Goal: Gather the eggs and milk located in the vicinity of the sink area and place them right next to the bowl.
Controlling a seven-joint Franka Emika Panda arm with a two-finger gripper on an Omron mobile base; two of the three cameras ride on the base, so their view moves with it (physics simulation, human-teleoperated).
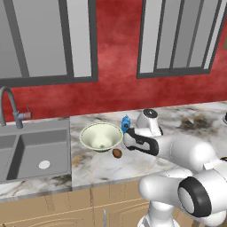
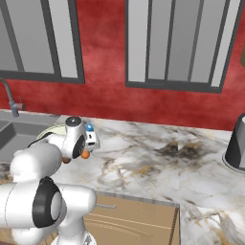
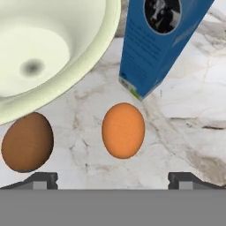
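The fingers (image 3: 113, 180) stand released, spread wide and grasping nothing — both dark tips rise at the bottom of the hand view, well apart, with bare marble worktop (image 3: 185, 132) between them.

The orange egg (image 3: 123, 130) lies on the worktop just ahead of the fingers, roughly midway between the two tips and touching neither. The dark brown egg (image 3: 27, 142) lies just ahead of the left-hand tip in that view, partly tucked under the overhanging rim of the bowl (image 3: 48, 48). The milk carton (image 3: 154, 44) stands upright beyond the orange egg, its base corner near the egg but apart from it — whether carton and bowl touch cannot be told.

From the left base view, the bowl (image 1: 101, 137) sits on the worktop (image 1: 186, 119) to the right of the sink (image 1: 33, 150), with the brown egg (image 1: 117, 153) at its near side and the carton (image 1: 125, 123) at its far right edge. The sink's faucet (image 1: 9, 104) stands at the back of the basin. The right base view shows the orange egg (image 2: 85, 154) below the hand.
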